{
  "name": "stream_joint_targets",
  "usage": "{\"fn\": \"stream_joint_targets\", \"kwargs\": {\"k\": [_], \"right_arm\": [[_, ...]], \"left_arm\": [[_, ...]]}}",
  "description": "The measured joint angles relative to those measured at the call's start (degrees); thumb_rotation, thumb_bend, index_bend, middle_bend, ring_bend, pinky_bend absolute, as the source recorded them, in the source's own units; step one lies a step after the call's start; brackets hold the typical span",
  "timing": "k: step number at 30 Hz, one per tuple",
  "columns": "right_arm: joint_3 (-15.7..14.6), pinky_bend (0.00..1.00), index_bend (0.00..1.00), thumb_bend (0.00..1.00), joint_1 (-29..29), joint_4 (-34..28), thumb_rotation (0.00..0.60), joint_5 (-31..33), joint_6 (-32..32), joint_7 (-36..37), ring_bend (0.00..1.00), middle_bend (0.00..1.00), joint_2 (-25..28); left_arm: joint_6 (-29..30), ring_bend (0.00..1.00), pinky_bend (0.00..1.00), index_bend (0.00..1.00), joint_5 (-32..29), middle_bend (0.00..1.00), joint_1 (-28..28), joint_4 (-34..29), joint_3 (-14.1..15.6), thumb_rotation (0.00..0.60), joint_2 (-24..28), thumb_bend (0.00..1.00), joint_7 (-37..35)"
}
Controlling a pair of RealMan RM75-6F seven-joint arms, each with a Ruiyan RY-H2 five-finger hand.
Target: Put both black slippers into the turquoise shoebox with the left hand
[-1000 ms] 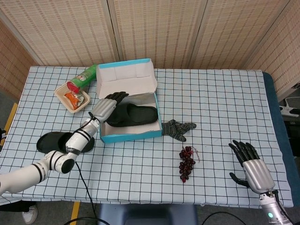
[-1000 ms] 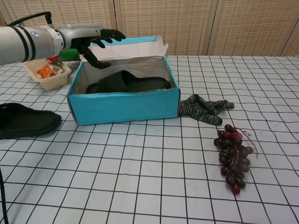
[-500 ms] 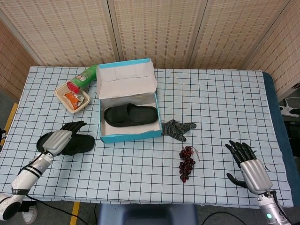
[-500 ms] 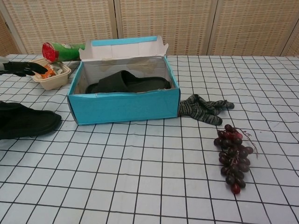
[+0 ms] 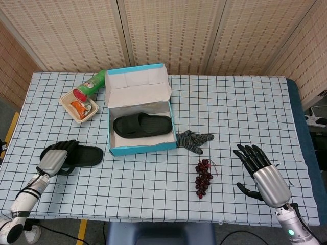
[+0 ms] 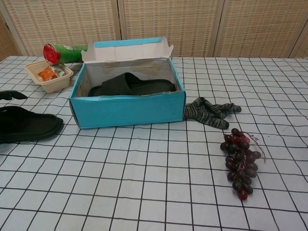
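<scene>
Right, the tabletop (image 5: 245, 107) wears a white cloth ruled in a dark grid, and woven tan screens (image 5: 168, 30) stand behind it. One slipper (image 5: 143, 125) is already lying in the shoebox (image 5: 140, 148), long axis running left to right along the box, flat on its sole. The other slipper (image 5: 82, 154) lies on the cloth well left of the box, also stretched left to right. The left hand (image 5: 51, 161) rests over that slipper's left end, fingers (image 5: 64, 148) close together on top of it and reaching toward the box; whether they actually have hold of it cannot be told. In the chest view only dark fingertips (image 6: 10, 95) show at the left edge, just above the slipper. The right hand (image 5: 263, 176) hovers at the near right, fingers splayed, nothing in it. Left of those fingers: grapes (image 5: 203, 177), then a grey glove (image 5: 194, 140) against the box.
</scene>
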Motion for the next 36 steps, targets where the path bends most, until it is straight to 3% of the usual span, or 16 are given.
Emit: {"fn": "stream_joint_targets", "kwargs": {"k": [12, 28, 36], "right_arm": [[-1.1, 0.0, 0.0, 0.16, -0.3, 0.2, 0.6, -0.2, -0.3, 0.4, 0.0, 0.0, 0.1], [-1.7, 0.0, 0.0, 0.16, -0.5, 0.6, 0.6, -0.2, -0.6, 0.3, 0.0, 0.0, 0.1], [-1.8, 0.0, 0.0, 0.16, -0.8, 0.1, 0.6, -0.2, -0.5, -1.0, 0.0, 0.0, 0.2]], "left_arm": [[-0.9, 0.0, 0.03, 0.0, -4.6, 0.0, 0.4, 3.0, -0.6, 0.6, -1.3, 0.34, 7.5], [-3.8, 0.0, 0.04, 0.0, -8.0, 0.0, 0.3, 6.8, -1.1, 0.6, -3.8, 0.35, 11.1], [-5.4, 0.0, 0.07, 0.0, -8.9, 0.0, 0.1, 12.9, -1.3, 0.6, -7.5, 0.34, 12.2]]}}
